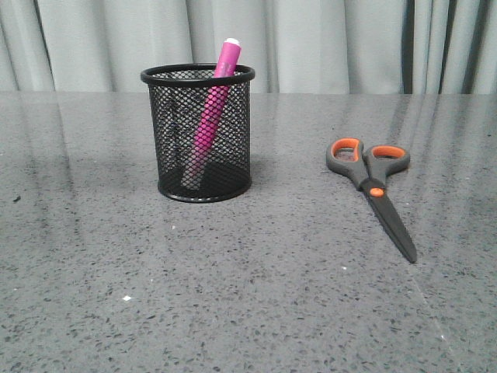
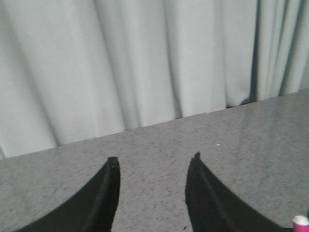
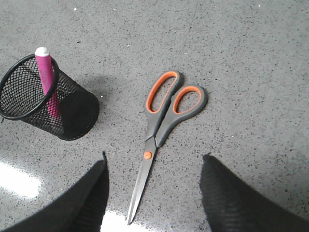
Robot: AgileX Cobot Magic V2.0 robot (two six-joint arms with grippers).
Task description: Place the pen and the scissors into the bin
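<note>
The black mesh bin stands upright left of centre on the grey table. The magenta pen leans inside it, whitish cap up above the rim. The scissors lie flat and closed to the right, handles toward the far side, blades pointing at me. In the right wrist view the scissors lie below and between the open fingers of my right gripper, with the bin and pen off to the side. My left gripper is open and empty over bare table; the pen's cap shows at the frame corner.
Grey curtains hang behind the table's far edge. The speckled tabletop spreads in front of the bin and scissors. Neither arm shows in the front view.
</note>
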